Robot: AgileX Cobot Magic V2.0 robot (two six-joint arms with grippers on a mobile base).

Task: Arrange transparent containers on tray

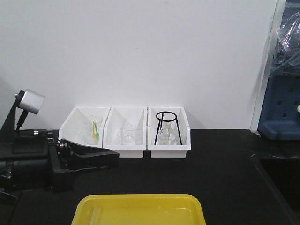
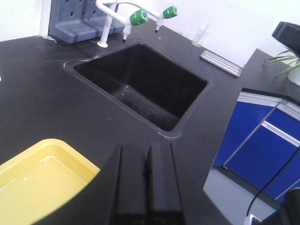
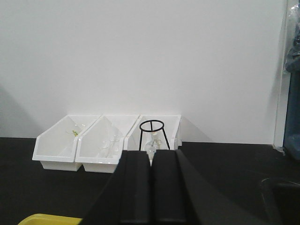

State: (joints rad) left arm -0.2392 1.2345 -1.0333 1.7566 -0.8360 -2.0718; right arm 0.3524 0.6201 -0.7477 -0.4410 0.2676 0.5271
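Observation:
The yellow tray (image 1: 139, 210) lies at the near edge of the black bench, and nothing shows in it. Its corner also shows in the left wrist view (image 2: 42, 180) and as a sliver in the right wrist view (image 3: 44, 219). Slender clear glass pieces, which look like the transparent containers (image 1: 124, 136), stand in the middle white bin (image 1: 125, 149); they are too small to make out further. My left gripper (image 1: 112, 157) is shut and empty, well above the bench at the left in front of the bins; its tips (image 2: 146, 147) point toward the sink. My right gripper (image 3: 151, 153) is shut and empty, facing the bins.
The left white bin (image 1: 79, 123) holds clear glassware with a green piece. The right bin (image 1: 185, 140) holds a black wire stand (image 1: 166, 124) and glassware. A deep black sink (image 2: 140, 86) with green-tipped taps (image 2: 138, 18) is set into the bench, with a small clear glass (image 2: 201, 36) behind it.

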